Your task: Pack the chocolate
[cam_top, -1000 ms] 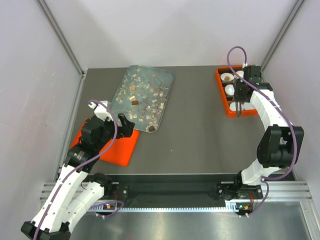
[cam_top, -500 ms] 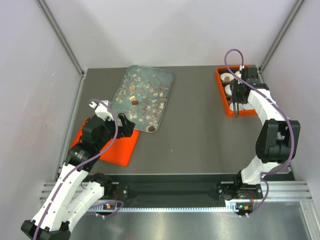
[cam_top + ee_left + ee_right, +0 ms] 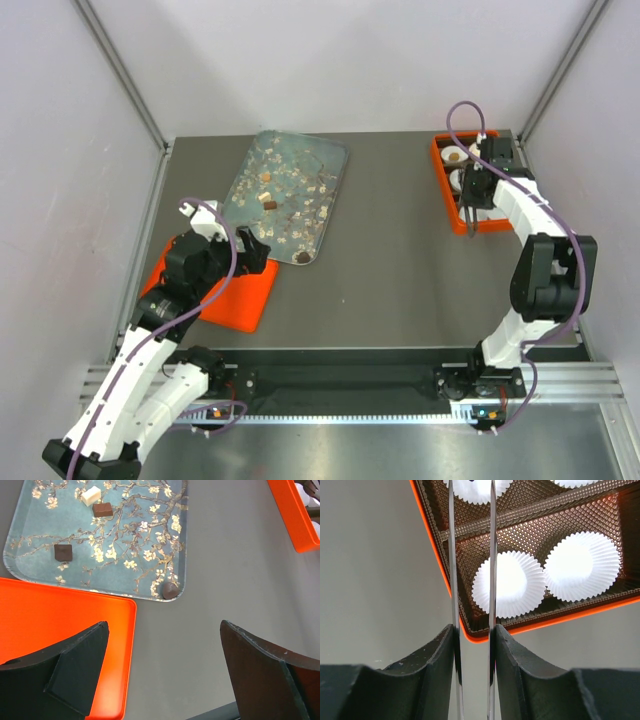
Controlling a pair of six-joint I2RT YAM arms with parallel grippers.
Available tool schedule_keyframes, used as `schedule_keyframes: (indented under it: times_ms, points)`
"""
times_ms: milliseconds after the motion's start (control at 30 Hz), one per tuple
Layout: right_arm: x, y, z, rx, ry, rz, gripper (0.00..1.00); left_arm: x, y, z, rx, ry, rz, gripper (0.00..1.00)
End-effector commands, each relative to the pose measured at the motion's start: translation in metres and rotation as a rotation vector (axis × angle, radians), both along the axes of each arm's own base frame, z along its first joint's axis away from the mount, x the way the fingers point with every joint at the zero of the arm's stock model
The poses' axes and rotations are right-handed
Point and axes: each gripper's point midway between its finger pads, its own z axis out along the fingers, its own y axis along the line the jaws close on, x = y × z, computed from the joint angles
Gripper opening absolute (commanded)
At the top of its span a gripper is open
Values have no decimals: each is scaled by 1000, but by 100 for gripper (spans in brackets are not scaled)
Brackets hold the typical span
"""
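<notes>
On the left, the left gripper (image 3: 164, 630) hung with its jaws wide apart over the flat orange lid (image 3: 50, 615), holding nothing. Just past it sat the floral tray (image 3: 30, 560) with the chocolate (image 3: 103, 509) lying loose on it, one round piece right at the near corner. Way over right, the right gripper (image 3: 471, 635) was clamped on the tongs (image 3: 451, 555) above the orange box (image 3: 570, 616). The paper cups (image 3: 510, 582) under it were mostly empty, but one at the back held a chocolate. It looked like a between-pickups moment to me. The next move means carrying the tongs across to that tray and pinching one tiny piece, so careful aim.
</notes>
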Motion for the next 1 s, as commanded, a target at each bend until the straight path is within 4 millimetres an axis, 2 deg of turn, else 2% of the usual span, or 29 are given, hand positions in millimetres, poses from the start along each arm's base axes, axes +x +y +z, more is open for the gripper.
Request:
schedule_keyframes:
  times_ms: [0,500,767,967]
  points:
    - [8,-5,2,-3,-31,-14,35,3,1,6,3,-24,10,98]
    - [14,-8,0,-19,-35,-11,40,3,2,7,9,-28,12,98]
    - [20,-9,20,-30,-79,-11,44,3,2,8,9,-31,10,98]
    - [18,-7,46,-46,-109,-1,44,3,2,8,10,-33,9,98]
